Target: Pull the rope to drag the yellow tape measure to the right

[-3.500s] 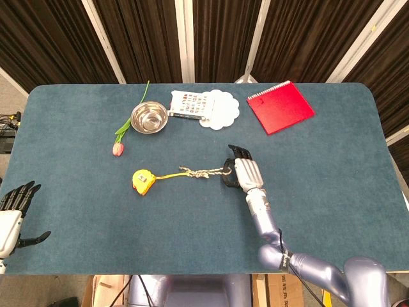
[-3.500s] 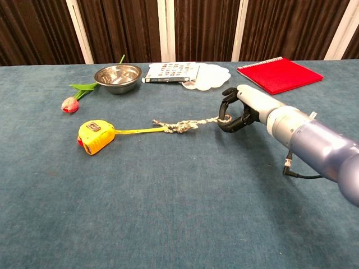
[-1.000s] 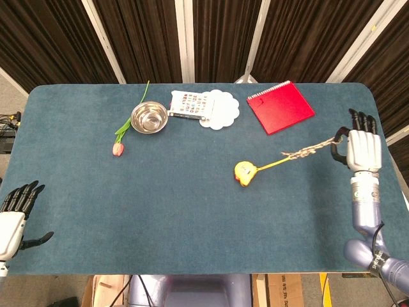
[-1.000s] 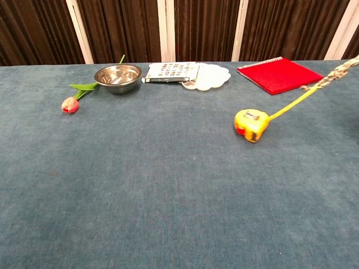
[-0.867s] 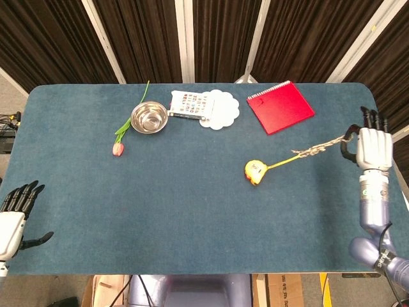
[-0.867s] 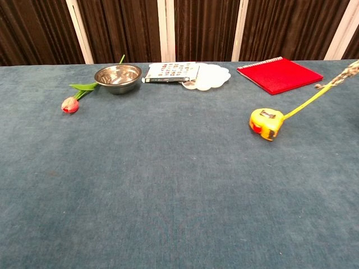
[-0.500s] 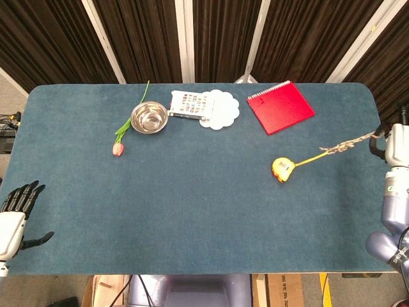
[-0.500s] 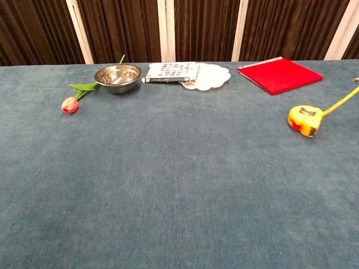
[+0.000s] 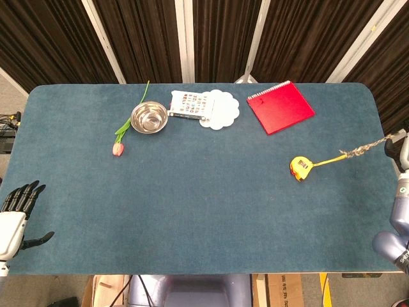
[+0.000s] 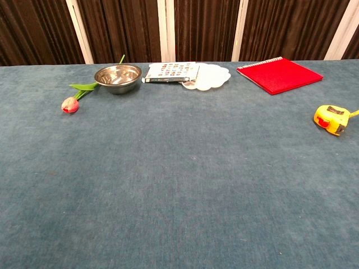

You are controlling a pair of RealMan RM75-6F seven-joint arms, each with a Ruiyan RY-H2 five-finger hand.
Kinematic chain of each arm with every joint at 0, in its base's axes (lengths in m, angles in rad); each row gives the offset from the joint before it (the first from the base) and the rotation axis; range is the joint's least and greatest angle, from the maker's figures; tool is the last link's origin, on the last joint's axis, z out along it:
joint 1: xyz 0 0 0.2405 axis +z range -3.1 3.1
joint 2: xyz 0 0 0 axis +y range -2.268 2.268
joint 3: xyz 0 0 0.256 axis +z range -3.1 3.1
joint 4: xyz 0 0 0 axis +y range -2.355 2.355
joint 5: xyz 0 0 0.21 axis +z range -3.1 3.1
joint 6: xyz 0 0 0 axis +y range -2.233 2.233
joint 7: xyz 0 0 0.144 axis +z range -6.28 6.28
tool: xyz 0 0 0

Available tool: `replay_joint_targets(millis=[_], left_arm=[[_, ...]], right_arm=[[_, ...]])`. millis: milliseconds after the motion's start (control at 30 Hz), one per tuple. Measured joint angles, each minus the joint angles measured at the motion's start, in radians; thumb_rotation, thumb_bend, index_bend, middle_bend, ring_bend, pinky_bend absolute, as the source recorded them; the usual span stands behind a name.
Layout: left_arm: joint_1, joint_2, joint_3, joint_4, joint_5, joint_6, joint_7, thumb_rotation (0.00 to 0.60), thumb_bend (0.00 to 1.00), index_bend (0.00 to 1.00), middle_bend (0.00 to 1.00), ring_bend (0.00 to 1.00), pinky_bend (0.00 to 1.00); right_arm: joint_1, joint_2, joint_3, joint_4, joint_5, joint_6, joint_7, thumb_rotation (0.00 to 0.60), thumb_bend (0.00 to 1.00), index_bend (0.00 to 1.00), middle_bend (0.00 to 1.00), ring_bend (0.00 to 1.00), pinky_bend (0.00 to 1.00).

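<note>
The yellow tape measure (image 9: 300,167) lies on the blue table at the right, below the red notebook, and it also shows at the right edge of the chest view (image 10: 331,119). Its yellow tape runs up and right to a frayed rope (image 9: 365,146). The rope stretches taut past the table's right edge to my right hand (image 9: 402,153), which grips its end and is mostly cut off by the frame. My left hand (image 9: 15,213) hangs off the front left corner, fingers spread, holding nothing. Neither hand shows in the chest view.
A red notebook (image 9: 280,107) lies at the back right. A steel bowl (image 9: 149,117), a pink tulip (image 9: 119,148), a printed booklet (image 9: 189,105) and a white scalloped mat (image 9: 222,109) sit along the back. The table's right edge (image 9: 388,157) is well away from the tape measure.
My right hand has kept moving right, off the table's edge, dragging the rope. The tape measure has slid right, from left of centre to right of centre. My left hand has stayed still.
</note>
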Motion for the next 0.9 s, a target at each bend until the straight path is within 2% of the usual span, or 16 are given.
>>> replay_joint_targets(millis=[333, 467, 567, 700, 900], left_arm=[[0.001, 0.002, 0.0, 0.002, 0.001, 0.003, 0.001, 0.6, 0.0, 0.0, 0.0, 0.0, 0.0], [0.002, 0.003, 0.002, 0.004, 0.007, 0.006, 0.005, 0.6, 0.0, 0.0, 0.0, 0.0, 0.0], [0.003, 0.002, 0.003, 0.009, 0.01, 0.009, 0.014, 0.6, 0.0, 0.0, 0.0, 0.0, 0.0], [0.005, 0.001, 0.004, 0.013, 0.016, 0.014, 0.019, 0.6, 0.0, 0.0, 0.0, 0.0, 0.0], [0.006, -0.003, 0.005, 0.019, 0.024, 0.021, 0.028, 0.6, 0.0, 0.0, 0.0, 0.0, 0.0]], right_arm=[[-0.026, 0.017, -0.026, -0.161, -0.057, 0.058, -0.01, 0.6, 0.43, 0.0, 0.0, 0.0, 0.0], [-0.053, 0.035, -0.044, -0.279, -0.103, 0.088, 0.016, 0.6, 0.34, 0.0, 0.0, 0.0, 0.0], [-0.096, 0.052, -0.087, -0.407, -0.193, 0.129, 0.049, 0.6, 0.31, 0.0, 0.0, 0.0, 0.0], [-0.172, 0.073, -0.183, -0.542, -0.369, 0.196, 0.096, 0.6, 0.31, 0.0, 0.0, 0.0, 0.0], [-0.275, 0.085, -0.324, -0.619, -0.567, 0.288, 0.141, 0.6, 0.31, 0.0, 0.0, 0.0, 0.0]])
